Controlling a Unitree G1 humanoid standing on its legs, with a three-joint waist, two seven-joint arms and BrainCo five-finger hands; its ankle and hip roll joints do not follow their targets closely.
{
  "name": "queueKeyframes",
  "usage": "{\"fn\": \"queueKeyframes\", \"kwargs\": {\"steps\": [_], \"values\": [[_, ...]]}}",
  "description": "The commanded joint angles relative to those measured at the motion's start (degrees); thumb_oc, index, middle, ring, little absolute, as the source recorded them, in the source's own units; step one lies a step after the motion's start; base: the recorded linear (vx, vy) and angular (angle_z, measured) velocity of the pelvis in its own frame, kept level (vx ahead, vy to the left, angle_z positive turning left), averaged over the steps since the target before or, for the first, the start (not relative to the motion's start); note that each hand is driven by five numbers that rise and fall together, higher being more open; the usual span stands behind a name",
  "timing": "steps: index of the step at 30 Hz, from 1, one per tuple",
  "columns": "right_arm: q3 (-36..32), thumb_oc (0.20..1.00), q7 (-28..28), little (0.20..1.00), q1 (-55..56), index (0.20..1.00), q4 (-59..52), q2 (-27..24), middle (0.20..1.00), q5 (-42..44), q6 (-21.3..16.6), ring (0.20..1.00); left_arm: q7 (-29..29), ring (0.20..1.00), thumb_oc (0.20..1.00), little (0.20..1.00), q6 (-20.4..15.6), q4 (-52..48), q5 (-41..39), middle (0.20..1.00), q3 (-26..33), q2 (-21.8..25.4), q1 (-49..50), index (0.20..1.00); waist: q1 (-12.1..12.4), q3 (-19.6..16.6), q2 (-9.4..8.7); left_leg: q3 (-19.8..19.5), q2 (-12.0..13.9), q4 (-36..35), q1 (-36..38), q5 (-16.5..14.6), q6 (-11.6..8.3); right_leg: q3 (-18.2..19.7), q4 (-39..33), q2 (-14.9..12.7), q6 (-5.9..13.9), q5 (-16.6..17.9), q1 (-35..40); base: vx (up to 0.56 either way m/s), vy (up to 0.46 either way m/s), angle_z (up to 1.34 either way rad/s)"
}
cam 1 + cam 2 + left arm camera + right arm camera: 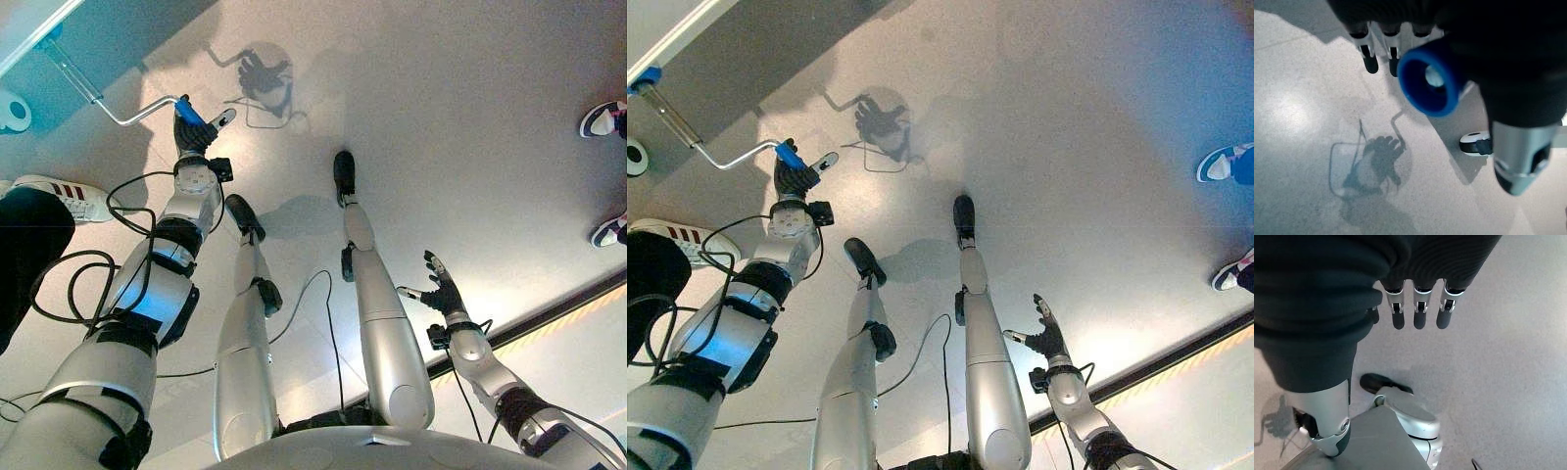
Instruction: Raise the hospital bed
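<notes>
A bent metal crank (93, 93) sticks out from under the bed frame (29, 24) at the upper left and ends in a blue handle (188, 111). My left hand (196, 135) is open against that handle, with one finger sticking out past it. In the left wrist view the handle's round blue end (1429, 81) sits in the palm between the fingers (1370, 54) and the thumb (1520, 156). My right hand (446, 292) hangs open over the floor at the lower right, its fingers (1418, 316) straight and holding nothing.
A white bed wheel (12, 110) shows at the left edge. A person's dark leg (24, 245) and striped white shoe (59, 196) stand close to my left arm. Two more shoes (602, 117) are at the right edge. A dark floor strip (558, 313) crosses the lower right.
</notes>
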Motion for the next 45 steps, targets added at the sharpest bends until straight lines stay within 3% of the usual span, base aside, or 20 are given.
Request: {"fn": "queueKeyframes", "kwargs": {"steps": [1,14,26,35,42,45], "values": [[2.33,1.0,-1.23,1.0,4.86,1.0,-0.66,-2.71,1.0,0.02,-0.62,1.0,-1.88,1.0,1.0,1.0,-3.93,-1.93,3.45,1.0,-1.89,-2.41,-9.01,1.0,-1.99,0.68,2.06,-2.65,2.37,3.76,0.51,0.35,-3.03,-1.4,4.96,-0.31,5.29,-4.14,0.43,0.0,0.0,0.0],[2.81,1.0,-1.49,1.0,3.84,1.0,0.18,-2.62,1.0,-0.34,-0.5,1.0,-1.94,1.0,1.0,1.0,-3.25,-0.96,5.03,1.0,-1.43,-2.06,-7.4,1.0,-1.73,0.68,1.42,-3.16,2.25,3.59,1.12,0.4,-3.07,-2.01,5.2,-0.61,5.37,-4.28,1.32,0.0,0.003,0.02],[3.07,1.0,-1.03,1.0,2.14,1.0,3.86,-1.04,1.0,-0.54,1.06,1.0,-3.14,1.0,1.0,1.0,-2.14,-0.47,7.09,1.0,0.72,-2.09,0.15,1.0,-0.65,0.68,0.5,-4.69,1.78,3.62,4.55,0.0,-2.65,-3.24,7.07,-1.19,5.3,-5.13,4.93,-0.01,0.015,0.06],[2.3,1.0,-0.25,1.0,0.35,1.0,7.37,0.45,1.0,-1.01,3.03,1.0,-4.49,1.0,1.0,1.0,-0.69,-0.71,10.25,1.0,2.75,-2.66,10.53,1.0,1.18,0.68,-0.42,-5.9,1.09,3.13,10.25,-0.54,-2.22,-4.55,6.47,-2.24,5.52,-5.3,12.16,-0.01,0.025,0.06],[1.31,1.0,0.07,1.0,-1.29,1.0,10.24,1.94,1.0,-1.38,4.75,1.0,-6.07,1.0,1.0,1.0,0.48,0.74,10.73,1.0,5.58,-5.89,20.19,1.0,2.85,0.68,-0.68,-6.61,0.47,3.46,14.6,-1.56,-1.6,-5.44,6.5,-2.76,5.65,-5.69,17.42,0.01,0.033,0.07],[0.53,1.0,0.24,1.0,-2.01,1.0,11.89,3.25,1.0,-1.43,5.69,1.0,-5.45,1.0,1.0,1.0,2.08,2.15,15.06,1.0,6.36,-8.68,26.08,1.0,3.99,0.68,-0.73,-7.14,0.2,3.33,17.75,-2.2,-1.2,-5.92,5.98,-3.17,5.79,-5.89,21.46,0.03,0.034,0.05]]}}
